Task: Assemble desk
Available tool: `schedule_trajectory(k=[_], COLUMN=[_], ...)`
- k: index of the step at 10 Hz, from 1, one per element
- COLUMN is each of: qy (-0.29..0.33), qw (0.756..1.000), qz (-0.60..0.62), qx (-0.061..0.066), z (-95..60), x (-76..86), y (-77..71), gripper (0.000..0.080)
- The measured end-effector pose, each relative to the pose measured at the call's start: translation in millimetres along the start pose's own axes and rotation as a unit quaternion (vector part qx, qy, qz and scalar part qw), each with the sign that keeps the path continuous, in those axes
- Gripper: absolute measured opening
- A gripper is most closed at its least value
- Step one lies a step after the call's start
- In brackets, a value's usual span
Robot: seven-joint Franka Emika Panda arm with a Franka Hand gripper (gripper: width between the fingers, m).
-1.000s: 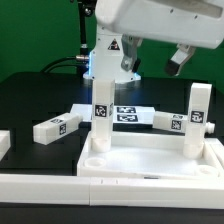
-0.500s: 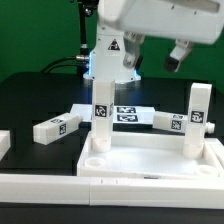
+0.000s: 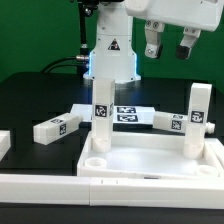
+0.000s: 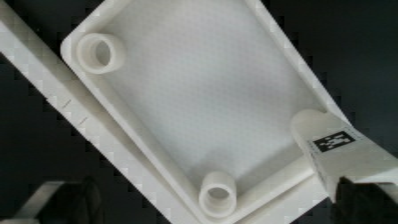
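Observation:
The desk panel (image 3: 150,158) is a white rimmed tray lying at the front of the black table. Two white tagged legs stand upright in its far corners, one (image 3: 101,115) on the exterior view's left and one (image 3: 200,118) on the right. My gripper (image 3: 169,48) hangs open and empty high above the right half of the panel. In the wrist view the panel (image 4: 196,100) shows two round sockets, one (image 4: 93,52) far off and one (image 4: 217,192) between my fingers. The standing leg (image 4: 336,145) rises beside one dark finger (image 4: 366,200).
A loose leg (image 3: 55,127) lies on the table on the exterior view's left, and another (image 3: 170,122) lies behind the panel beside the marker board (image 3: 126,113). A white piece (image 3: 3,145) shows at the left edge. The robot pedestal (image 3: 110,55) stands behind.
The hand has turned and shifted toward the exterior view's right, so both fingers now hang level. The jaws stay open; the desk parts have not moved.

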State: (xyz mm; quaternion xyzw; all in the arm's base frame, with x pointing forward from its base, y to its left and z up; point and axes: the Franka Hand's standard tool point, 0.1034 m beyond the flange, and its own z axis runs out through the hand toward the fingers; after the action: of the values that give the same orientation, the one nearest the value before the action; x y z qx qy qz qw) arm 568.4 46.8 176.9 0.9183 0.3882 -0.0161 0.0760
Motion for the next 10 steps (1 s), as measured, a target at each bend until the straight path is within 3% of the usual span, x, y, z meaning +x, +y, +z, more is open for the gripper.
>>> schedule_trajectory(k=[2, 4, 6, 7, 10], qy=[0.002, -0.004, -0.017, -0.019, -0.018], qw=[1.000, 0.999, 0.999, 0.999, 0.999], qz=[0.001, 0.001, 0.007, 0.019, 0.010], qx=[0.002, 0.032, 0.040, 0.032, 0.033], z=[3.0, 44.6, 69.6, 66.3, 66.3], x=[-0.9, -27.2, -28.3, -20.9, -21.8], y=[-1.3, -38.2, -69.9, -78.7, -76.4], gripper=[0.0649, 0.0649, 0.0649, 0.0649, 0.0649])
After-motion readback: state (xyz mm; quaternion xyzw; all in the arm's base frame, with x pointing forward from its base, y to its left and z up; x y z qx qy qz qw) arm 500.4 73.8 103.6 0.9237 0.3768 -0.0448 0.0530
